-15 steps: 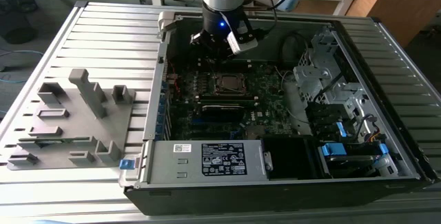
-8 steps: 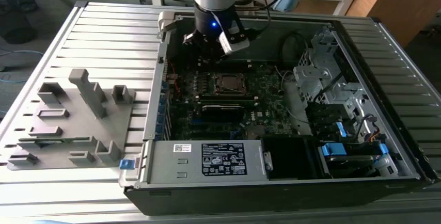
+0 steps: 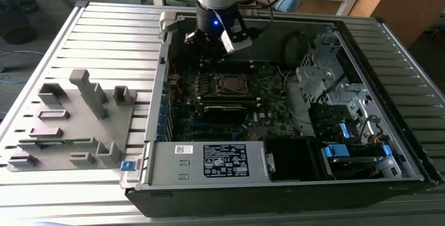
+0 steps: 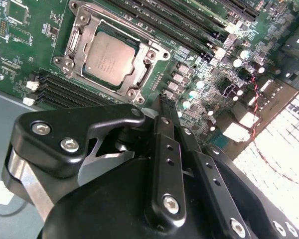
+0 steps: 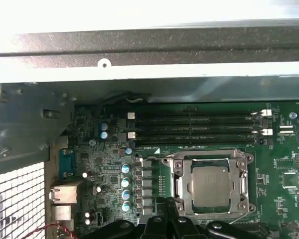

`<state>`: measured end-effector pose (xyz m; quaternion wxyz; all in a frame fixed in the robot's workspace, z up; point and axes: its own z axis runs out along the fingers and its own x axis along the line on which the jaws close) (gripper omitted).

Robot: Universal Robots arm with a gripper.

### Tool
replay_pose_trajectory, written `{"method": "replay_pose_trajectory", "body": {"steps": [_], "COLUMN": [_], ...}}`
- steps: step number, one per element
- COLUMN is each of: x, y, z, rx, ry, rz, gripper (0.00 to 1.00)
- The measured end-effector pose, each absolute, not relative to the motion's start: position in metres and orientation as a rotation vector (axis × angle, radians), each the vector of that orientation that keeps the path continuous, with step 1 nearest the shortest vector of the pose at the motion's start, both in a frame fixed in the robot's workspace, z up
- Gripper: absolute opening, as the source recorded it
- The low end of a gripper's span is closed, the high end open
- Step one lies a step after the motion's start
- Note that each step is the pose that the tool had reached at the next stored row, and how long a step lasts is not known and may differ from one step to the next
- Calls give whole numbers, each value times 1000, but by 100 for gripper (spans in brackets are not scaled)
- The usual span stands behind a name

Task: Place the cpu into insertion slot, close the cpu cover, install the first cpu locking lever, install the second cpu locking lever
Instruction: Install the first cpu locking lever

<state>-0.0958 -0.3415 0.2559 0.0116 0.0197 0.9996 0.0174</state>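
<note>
The cpu, a silver-topped square chip, lies flat in the insertion slot on the green motherboard inside the open computer case. The cpu cover, a silver frame, lies down around the chip's edges. Thin metal levers run along the frame's sides; whether they are latched I cannot tell. My gripper hovers above the board a short way beside the socket, toward the case's back wall. Its black fingers are shut together with nothing between them.
Long black memory slots run next to the socket. The case's metal wall rises close behind. A drive cage and cables fill the exterior view's right, a power supply sits in front, and a grey fixture block stands on the exterior view's left.
</note>
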Motion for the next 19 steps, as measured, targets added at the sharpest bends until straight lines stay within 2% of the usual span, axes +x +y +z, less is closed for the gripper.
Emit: {"method": "replay_pose_trajectory", "body": {"steps": [19], "x": [-114], "y": [-342], "z": [262], "rx": [61], "ry": [3116], "rz": [57], "gripper": [11]}}
